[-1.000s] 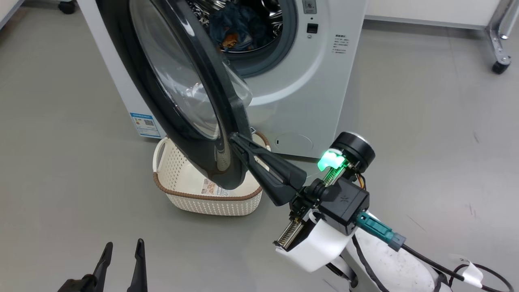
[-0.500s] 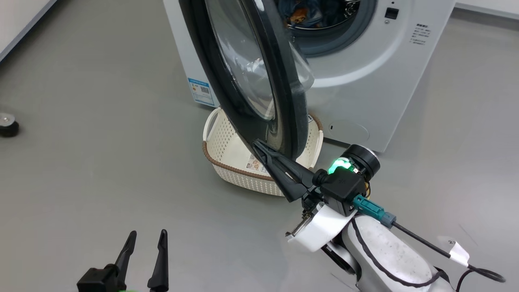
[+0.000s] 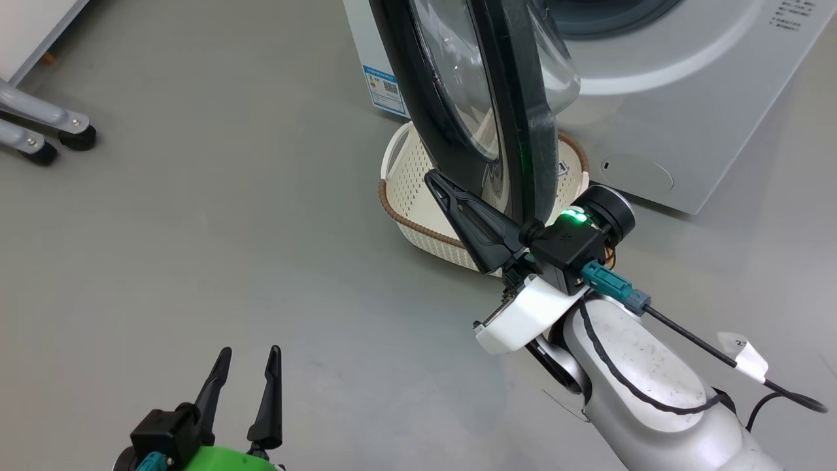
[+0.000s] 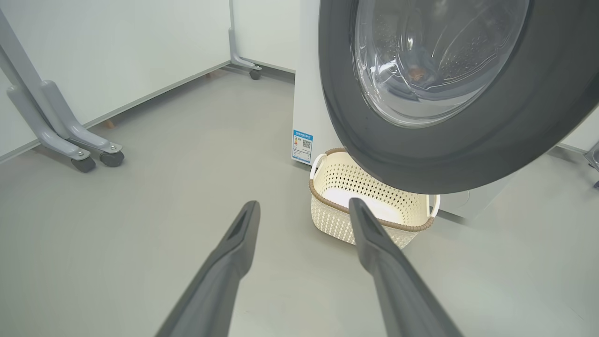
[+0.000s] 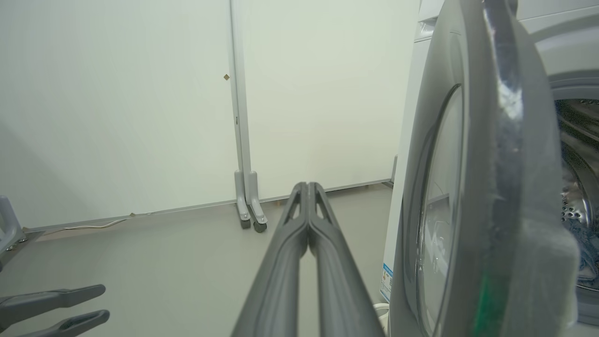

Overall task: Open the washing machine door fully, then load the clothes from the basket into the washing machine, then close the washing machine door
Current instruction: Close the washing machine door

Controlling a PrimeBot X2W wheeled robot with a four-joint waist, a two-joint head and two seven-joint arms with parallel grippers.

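Right gripper (image 3: 433,176): the two fingers are pressed flat together with nothing between them. The right wrist view confirms this (image 5: 307,185).

Right arm pose: the pale forearm (image 3: 628,373) rises from the lower right toward the washing machine door (image 3: 516,98). The wrist sits right beside the door's free edge with its green light (image 3: 574,214) lit. The fingers angle up along the door's outer-face side, close to the black ring. Can't tell whether they touch it.

The door stands partly open and edge-on to the head camera, with the glass bowl bulging toward the washing machine (image 3: 654,124).

Left gripper (image 3: 250,353): the fingers are spread and hold nothing. It is low and well clear of the door on its outer side, pointing toward it. In the left wrist view (image 4: 304,206) the fingers frame the floor in front of the door (image 4: 421,159).

The basket (image 3: 418,216) is on the floor directly beneath the door, against the machine front. What shows of its inside looks bare (image 4: 334,222).

Clothes (image 5: 587,252): a strip of blue fabric is in the drum behind the door, at the edge of the right wrist view.

The blue label (image 3: 386,88) is on the machine's front, just beyond the door's outer face.
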